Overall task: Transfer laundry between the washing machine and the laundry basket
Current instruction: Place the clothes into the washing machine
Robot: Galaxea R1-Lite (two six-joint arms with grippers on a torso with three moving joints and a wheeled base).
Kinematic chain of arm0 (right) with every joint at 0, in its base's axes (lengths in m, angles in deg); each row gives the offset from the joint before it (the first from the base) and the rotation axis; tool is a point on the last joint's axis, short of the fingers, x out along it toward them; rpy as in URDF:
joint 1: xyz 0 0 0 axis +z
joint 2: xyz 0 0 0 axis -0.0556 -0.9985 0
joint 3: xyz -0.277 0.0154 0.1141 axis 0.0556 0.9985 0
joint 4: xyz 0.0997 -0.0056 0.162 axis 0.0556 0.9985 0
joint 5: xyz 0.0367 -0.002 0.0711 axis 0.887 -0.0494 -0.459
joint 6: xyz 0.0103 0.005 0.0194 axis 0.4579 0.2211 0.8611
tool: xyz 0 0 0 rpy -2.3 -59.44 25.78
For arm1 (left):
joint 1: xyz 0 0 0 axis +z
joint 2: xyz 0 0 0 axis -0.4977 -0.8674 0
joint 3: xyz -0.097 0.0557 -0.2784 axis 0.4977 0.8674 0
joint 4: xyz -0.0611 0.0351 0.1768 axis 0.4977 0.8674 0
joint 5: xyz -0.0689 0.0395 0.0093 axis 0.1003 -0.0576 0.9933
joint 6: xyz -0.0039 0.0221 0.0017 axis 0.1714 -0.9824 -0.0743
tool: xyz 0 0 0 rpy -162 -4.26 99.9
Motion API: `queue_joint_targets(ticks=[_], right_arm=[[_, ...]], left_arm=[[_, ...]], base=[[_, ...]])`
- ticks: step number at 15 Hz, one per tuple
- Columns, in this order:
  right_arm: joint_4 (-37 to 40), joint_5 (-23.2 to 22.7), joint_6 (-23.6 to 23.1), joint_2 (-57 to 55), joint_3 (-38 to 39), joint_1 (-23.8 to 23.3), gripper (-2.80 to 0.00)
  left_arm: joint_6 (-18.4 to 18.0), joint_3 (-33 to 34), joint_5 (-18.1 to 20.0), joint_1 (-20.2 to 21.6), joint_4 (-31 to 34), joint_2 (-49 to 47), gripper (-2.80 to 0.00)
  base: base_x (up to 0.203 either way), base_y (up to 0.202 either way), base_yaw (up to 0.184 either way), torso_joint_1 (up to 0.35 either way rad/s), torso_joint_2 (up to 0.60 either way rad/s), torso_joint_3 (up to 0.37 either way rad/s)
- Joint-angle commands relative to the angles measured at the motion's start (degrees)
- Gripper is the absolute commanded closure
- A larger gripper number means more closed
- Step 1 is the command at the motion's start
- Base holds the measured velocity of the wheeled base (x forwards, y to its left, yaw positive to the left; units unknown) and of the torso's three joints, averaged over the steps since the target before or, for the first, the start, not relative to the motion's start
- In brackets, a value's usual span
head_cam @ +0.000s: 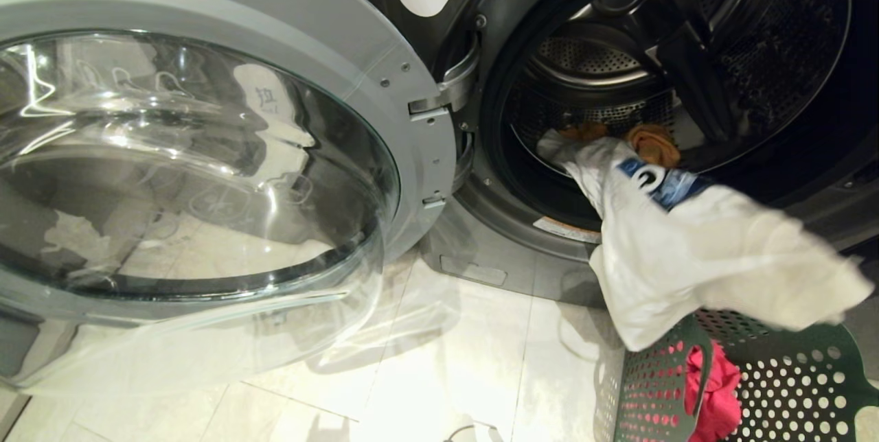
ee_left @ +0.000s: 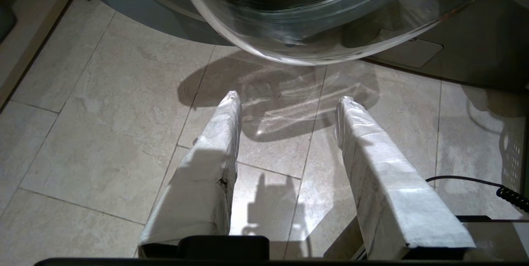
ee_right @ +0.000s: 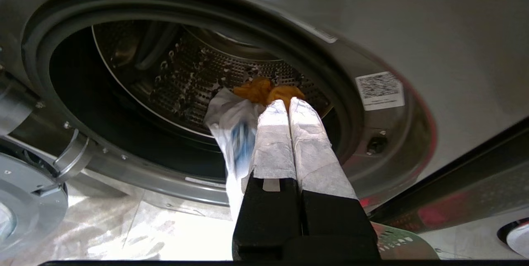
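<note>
The washing machine (head_cam: 494,16) labelled 2 stands with its door (head_cam: 412,71) swung wide to the left. A white-grey garment (head_cam: 687,250) with a blue print stretches from the drum's lip out over the green laundry basket (head_cam: 790,373). My right gripper (ee_right: 288,103) is shut on this white garment (ee_right: 235,134), just outside the door opening; in the head view the cloth hides the gripper. An orange-yellow garment (head_cam: 652,143) lies on the drum floor (ee_right: 264,90). A red-pink garment (head_cam: 714,387) sits in the basket. My left gripper (ee_left: 289,97) hangs open over the floor tiles, holding nothing.
The open glass door (ee_left: 314,18) bulges low over the tiled floor (head_cam: 446,359), directly ahead of the left gripper. A black coiled cable (ee_left: 510,195) lies on the floor to one side. The basket's rim (ee_right: 396,243) sits well below the right gripper.
</note>
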Motion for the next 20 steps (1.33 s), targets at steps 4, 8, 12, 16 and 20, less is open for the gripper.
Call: queue_joint_targets(ticks=[4, 8, 12, 16, 20], right_arm=[[4.52, 1.53, 0.25, 5.70, 2.00, -0.69, 0.00], [8.64, 1.63, 0.33, 5.11, 3.68, -0.60, 0.00], [10.91, 0.61, 5.49, -1.61, 16.95, -0.64, 0.00], [11.13, -2.35, 13.66, -18.90, 22.26, -0.63, 0.00], [10.31, -2.89, 22.43, -37.16, 15.54, -0.67, 0.00]], left_arm=[[0.02, -0.01, -0.01, 0.01, -0.01, -0.07, 0.00], [0.02, 0.05, -0.01, 0.01, -0.01, -0.07, 0.00], [0.02, 0.05, -0.01, 0.01, -0.01, -0.07, 0.00], [0.02, -0.01, -0.01, 0.01, -0.01, -0.07, 0.00], [0.02, 0.01, -0.01, 0.01, -0.01, -0.07, 0.00]], base=[[0.000, 0.000, 0.000, 0.000, 0.00, 0.000], [0.000, 0.000, 0.000, 0.000, 0.00, 0.000], [0.000, 0.000, 0.000, 0.000, 0.00, 0.000], [0.000, 0.000, 0.000, 0.000, 0.00, 0.000], [0.000, 0.000, 0.000, 0.000, 0.00, 0.000]])
